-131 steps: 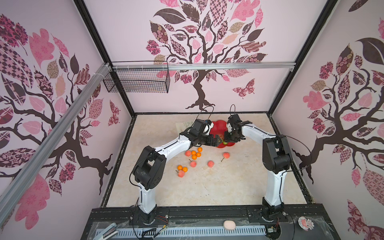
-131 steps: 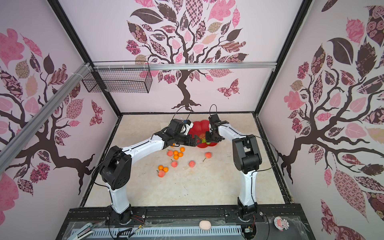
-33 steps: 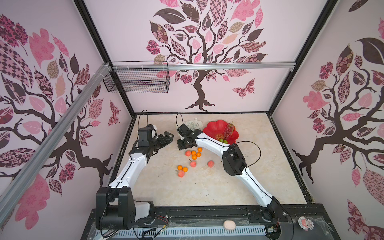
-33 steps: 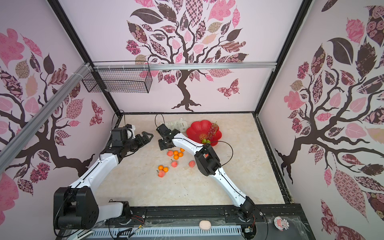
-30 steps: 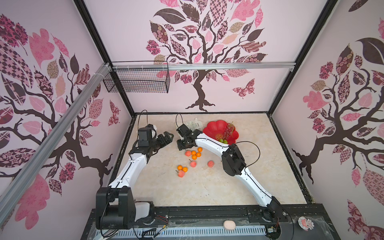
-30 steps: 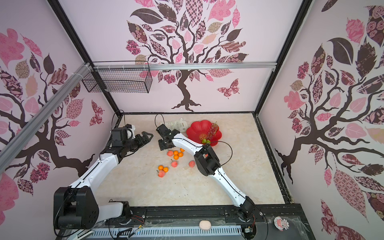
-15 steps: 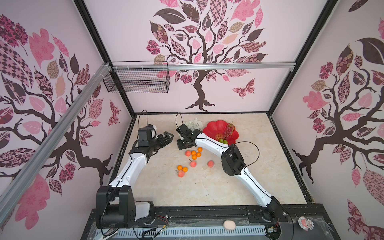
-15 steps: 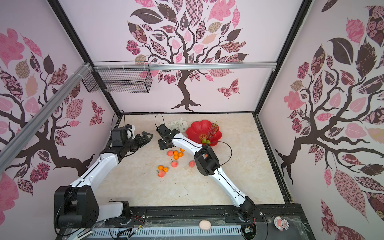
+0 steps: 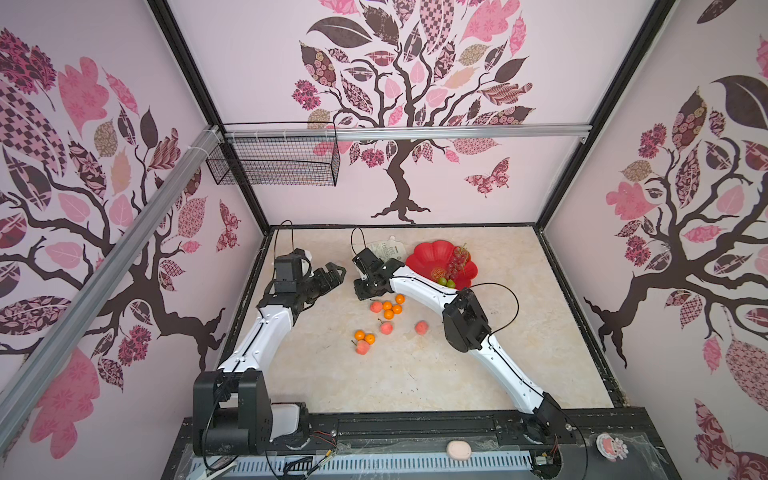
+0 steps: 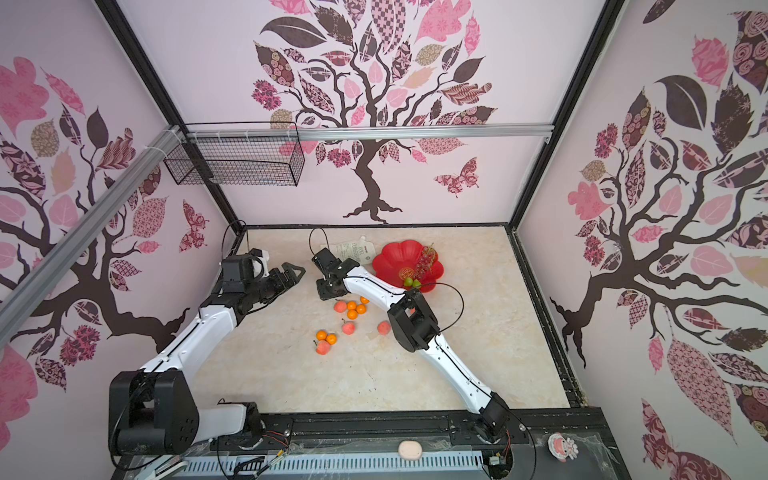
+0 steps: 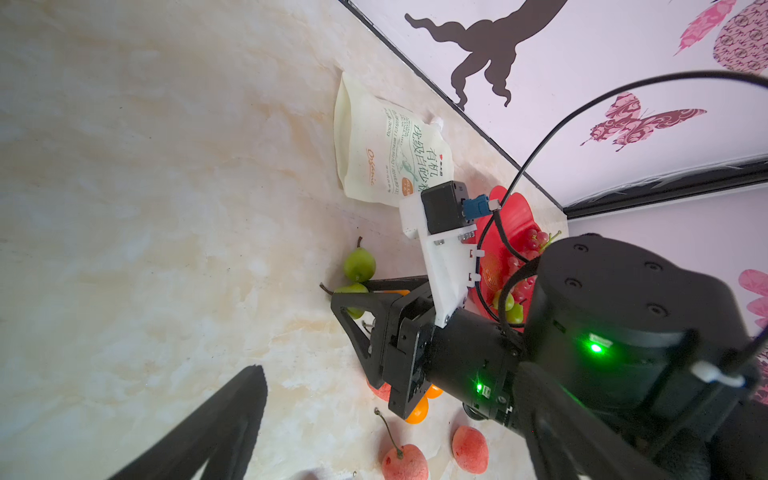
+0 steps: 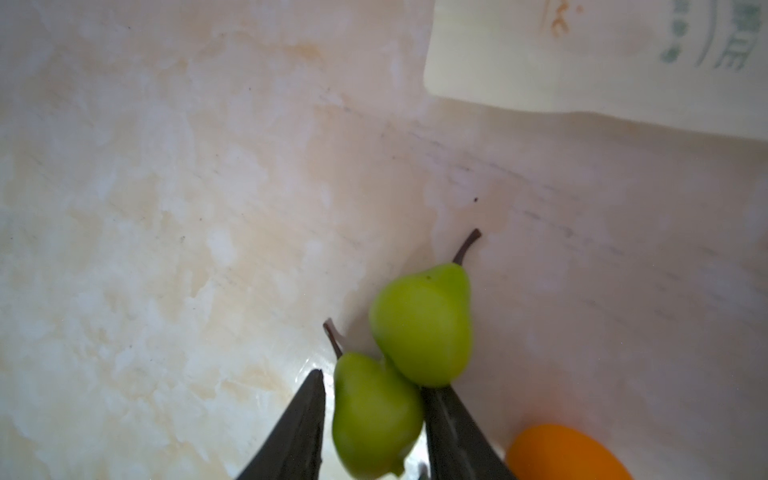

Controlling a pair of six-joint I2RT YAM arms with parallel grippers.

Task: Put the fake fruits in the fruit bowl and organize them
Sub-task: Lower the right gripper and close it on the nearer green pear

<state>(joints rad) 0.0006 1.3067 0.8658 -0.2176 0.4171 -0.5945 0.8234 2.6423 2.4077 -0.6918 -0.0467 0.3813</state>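
Observation:
The red fruit bowl (image 9: 428, 259) (image 10: 395, 257) sits at the back and holds a grape bunch (image 9: 457, 259) and green fruits (image 9: 446, 282). My right gripper (image 9: 365, 293) (image 12: 371, 380) reaches across to the bowl's left, open and pointing down. A green pear (image 12: 374, 415) lies on the table between its fingers, touching one. A second pear (image 12: 422, 324) (image 11: 359, 264) leans against the first. Tangerines (image 9: 390, 307) and peaches (image 9: 386, 327) are scattered in front of it. My left gripper (image 9: 338, 276) (image 10: 297, 276) hovers open to the left, holding nothing.
A white printed pouch (image 9: 384, 249) (image 11: 390, 158) lies flat just behind the right gripper, beside the bowl. A black wire basket (image 9: 274, 166) hangs on the back wall. A pale pink lump (image 9: 458, 450) rests on the front rail.
Both grippers were at the bowl a few seconds ago. The left one has drawn back left and the right one has crossed to the pears. Over the last second neither arm visibly moved.

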